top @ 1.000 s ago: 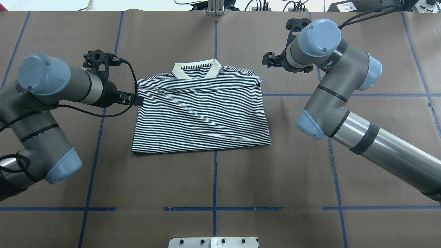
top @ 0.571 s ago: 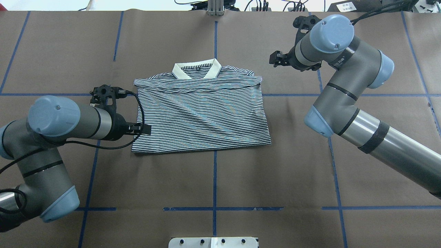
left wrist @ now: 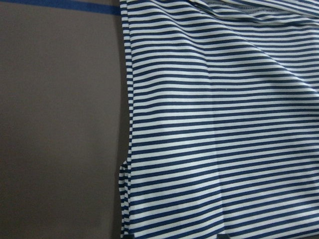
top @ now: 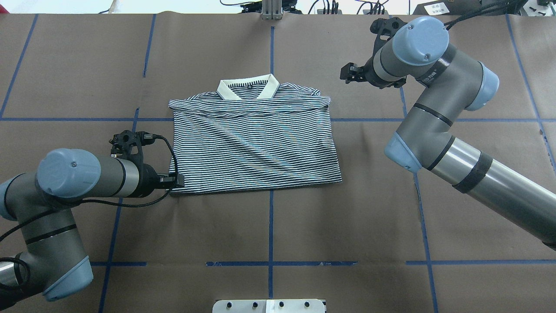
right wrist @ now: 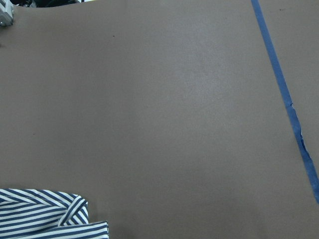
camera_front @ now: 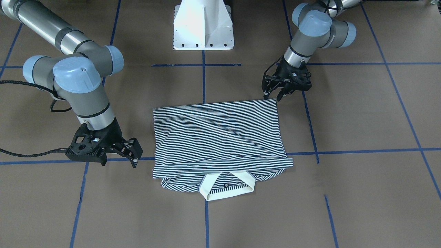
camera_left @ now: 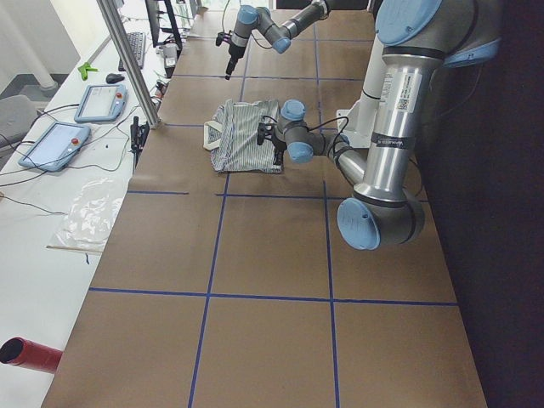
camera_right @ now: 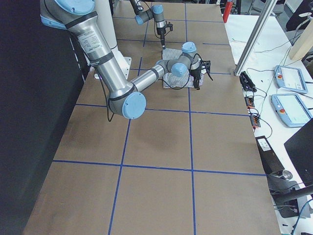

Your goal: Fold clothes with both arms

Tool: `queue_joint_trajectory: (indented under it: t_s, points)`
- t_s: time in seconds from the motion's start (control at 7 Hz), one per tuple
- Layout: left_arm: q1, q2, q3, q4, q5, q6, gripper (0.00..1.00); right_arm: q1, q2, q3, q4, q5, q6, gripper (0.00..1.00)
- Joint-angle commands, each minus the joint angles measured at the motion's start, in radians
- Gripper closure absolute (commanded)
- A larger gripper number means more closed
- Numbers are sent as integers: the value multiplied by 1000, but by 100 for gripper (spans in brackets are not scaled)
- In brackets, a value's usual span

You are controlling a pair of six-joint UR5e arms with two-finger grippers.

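The striped polo shirt (top: 254, 139) lies folded flat at mid-table, its cream collar (top: 247, 89) on the far side. My left gripper (top: 179, 180) hovers open at the shirt's near-left corner, holding nothing. The front-facing view shows it (camera_front: 272, 96) just above that corner, jaws apart. The left wrist view looks down on the shirt's (left wrist: 224, 124) left edge. My right gripper (top: 347, 74) is open and empty, off the shirt beyond its far-right shoulder. Seen from the front, it (camera_front: 136, 155) stands beside the shirt (camera_front: 220, 137). A sleeve corner (right wrist: 45, 214) shows in the right wrist view.
Brown paper with blue tape lines (top: 271, 226) covers the table. The white pedestal base (camera_front: 203, 27) stands at the robot's side. A metal post (camera_left: 127, 59) and teach pendants (camera_left: 55, 144) sit along the far edge. A red cylinder (camera_left: 30, 353) lies at one table end.
The left arm swept back along the shirt's left edge, from the shoulder to the near-left corner. The right arm drew a little farther from the shirt. The shirt lies as before.
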Motion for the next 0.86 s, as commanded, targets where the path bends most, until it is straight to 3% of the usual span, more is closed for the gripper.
queue_joint_trajectory:
  t_s: [0.0,0.71]
  points:
    - [3,-4,14,0,4,-3,41,0,-3,1,1,-1,1,0]
    - [11,-8,38,0,19,-3,48,0,-6,-1,0,-3,1,0]
